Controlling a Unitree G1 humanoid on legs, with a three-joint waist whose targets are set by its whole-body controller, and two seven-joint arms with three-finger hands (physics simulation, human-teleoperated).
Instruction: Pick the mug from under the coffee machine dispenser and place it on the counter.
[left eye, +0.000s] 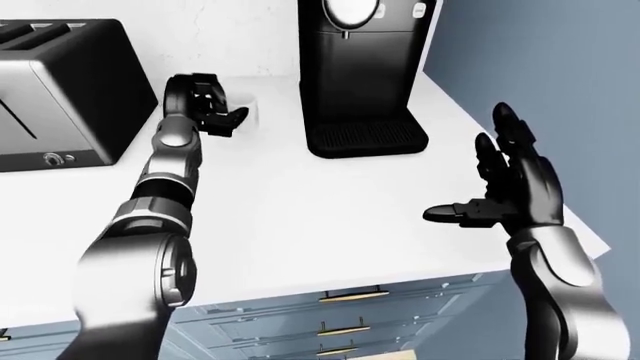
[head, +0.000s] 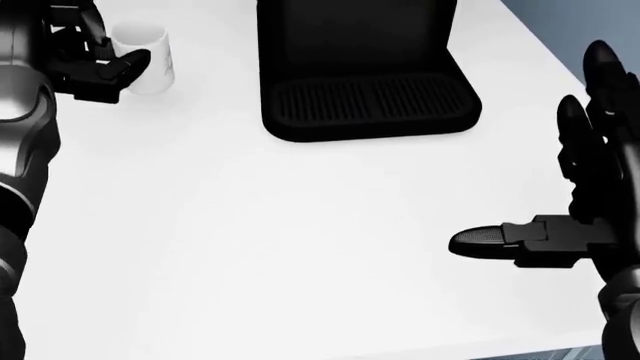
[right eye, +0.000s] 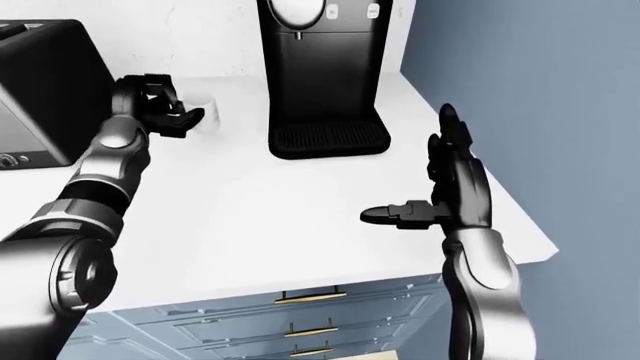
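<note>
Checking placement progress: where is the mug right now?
In the head view's top left, the mug is in the left hand, left of the coffee machine and off its drip tray.

Left arm reaching far out, left robot hand (head: 95, 64) curling fingers closed; right robot hand (head: 560, 195) hovering, fingers spreading wide, thumb extending.

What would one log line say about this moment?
left hand: fingers shut on mug | mug: off coffee machine, at its left above counter | right hand: open, empty
</note>
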